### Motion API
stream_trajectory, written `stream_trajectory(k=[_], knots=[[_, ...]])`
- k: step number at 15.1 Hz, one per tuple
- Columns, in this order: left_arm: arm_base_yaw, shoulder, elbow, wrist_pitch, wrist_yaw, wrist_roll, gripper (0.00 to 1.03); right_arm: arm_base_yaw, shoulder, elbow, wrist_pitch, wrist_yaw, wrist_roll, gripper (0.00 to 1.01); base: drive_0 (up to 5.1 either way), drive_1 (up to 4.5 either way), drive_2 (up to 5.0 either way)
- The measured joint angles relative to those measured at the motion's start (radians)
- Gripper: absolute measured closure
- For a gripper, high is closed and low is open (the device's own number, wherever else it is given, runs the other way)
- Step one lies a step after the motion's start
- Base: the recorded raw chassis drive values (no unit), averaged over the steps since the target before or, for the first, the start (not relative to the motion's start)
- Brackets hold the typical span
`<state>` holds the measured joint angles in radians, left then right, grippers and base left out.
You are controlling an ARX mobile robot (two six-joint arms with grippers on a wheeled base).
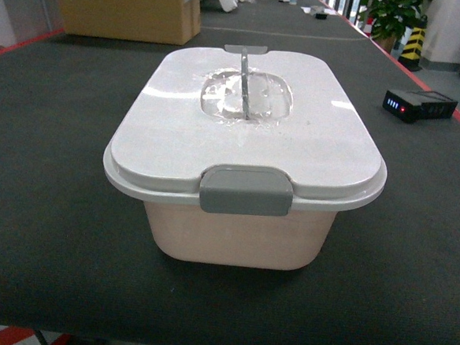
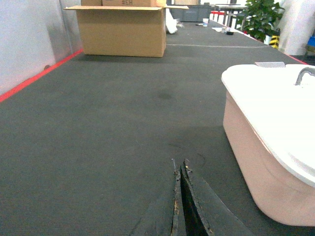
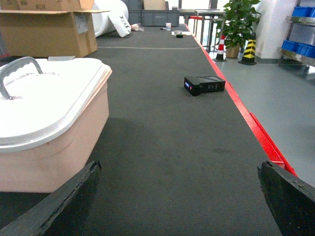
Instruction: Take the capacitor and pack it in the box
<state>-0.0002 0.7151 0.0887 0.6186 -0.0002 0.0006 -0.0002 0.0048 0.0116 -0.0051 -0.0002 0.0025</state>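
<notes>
The box (image 1: 233,240) is a pale pink tub in the middle of the dark mat. Its white lid (image 1: 311,146) is on, with the grey latch (image 1: 246,191) down at the near side and a thin grey handle (image 1: 244,83) on top. No capacitor shows in any view. My left gripper (image 2: 179,164) is shut, its dark fingers pressed together low over the mat, left of the box (image 2: 251,152). My right gripper (image 3: 179,167) is open wide with only mat between its fingers, right of the box (image 3: 59,152). Neither gripper appears in the head view.
A black battery pack with lit indicators (image 1: 419,105) (image 3: 204,84) lies on the mat to the right. A brown cardboard carton (image 1: 127,7) (image 2: 123,29) stands at the far left. Red tape (image 3: 246,113) marks the table's right edge, with floor and a potted plant (image 3: 236,22) beyond.
</notes>
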Motion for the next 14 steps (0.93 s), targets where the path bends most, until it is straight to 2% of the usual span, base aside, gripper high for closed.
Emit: stream_trajectory(k=[3,4,5,10,14], knots=[[0.000,-0.121,-0.039,-0.085,0.000,0.000,1.01,0.000,0.000,0.000,0.000,0.000,0.000,0.03,0.0,0.00,0.0],[0.000,-0.139,-0.060,-0.056,0.000,0.000,1.01,0.000,0.000,0.000,0.000,0.000,0.000,0.03,0.0,0.00,0.0],[0.000,-0.162,-0.075,-0.082,0.000,0.000,1.01,0.000,0.000,0.000,0.000,0.000,0.000,0.03,0.0,0.00,0.0],[0.000,-0.347,-0.075,-0.255,0.000,0.000,1.01,0.000,0.000,0.000,0.000,0.000,0.000,0.03,0.0,0.00,0.0],[0.000,-0.426,-0.075,-0.326,0.000,0.000,1.01,0.000,0.000,0.000,0.000,0.000,0.000,0.03,0.0,0.00,0.0]])
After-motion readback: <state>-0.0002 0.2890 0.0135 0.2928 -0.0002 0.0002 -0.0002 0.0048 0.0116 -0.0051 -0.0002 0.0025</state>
